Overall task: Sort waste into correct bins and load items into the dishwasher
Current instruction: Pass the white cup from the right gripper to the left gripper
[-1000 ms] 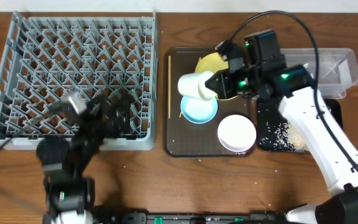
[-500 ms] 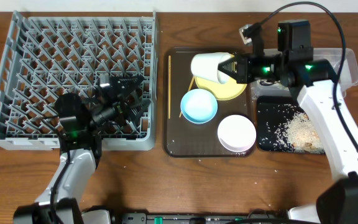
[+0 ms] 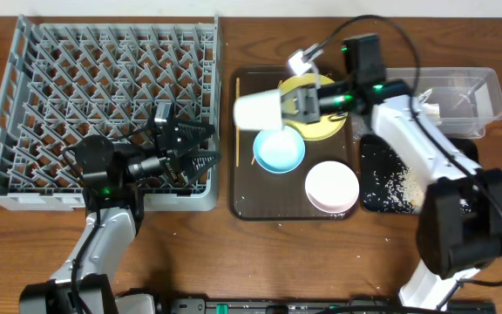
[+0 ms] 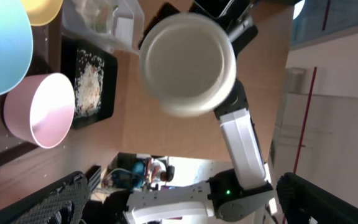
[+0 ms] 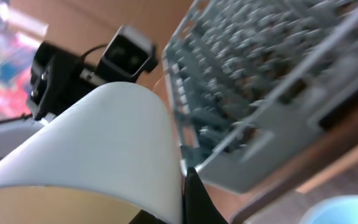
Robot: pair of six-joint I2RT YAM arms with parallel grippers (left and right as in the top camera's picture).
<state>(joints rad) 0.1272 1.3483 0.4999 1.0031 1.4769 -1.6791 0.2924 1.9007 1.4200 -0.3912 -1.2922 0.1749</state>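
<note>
My right gripper [image 3: 293,106] is shut on the small white cup [image 3: 258,111], held on its side in the air over the left part of the brown tray, mouth facing right. The cup fills the lower left of the right wrist view [image 5: 98,143], one dark finger [image 5: 194,199] against its wall. In the left wrist view the cup's base [image 4: 188,62] faces me. My left gripper [image 3: 190,144] is open and empty over the grey dish rack's [image 3: 103,105] front right corner, fingers pointing right [image 4: 179,205]. The yellow plate [image 3: 321,126], light blue bowl [image 3: 278,150] and white bowl [image 3: 331,186] sit on the tray.
The brown serving tray [image 3: 247,205] lies right of the rack, chopsticks [image 3: 238,122] along its left edge. The black tray [image 3: 382,196] holds rice scraps at the right. The clear tub [image 3: 486,96] stands behind it. The rack's wall [image 5: 272,124] lies left of the cup.
My right arm has carried the cup left, from over the plate toward the rack. My left gripper has swung right to the rack's edge, and its fingers are still spread wide.
</note>
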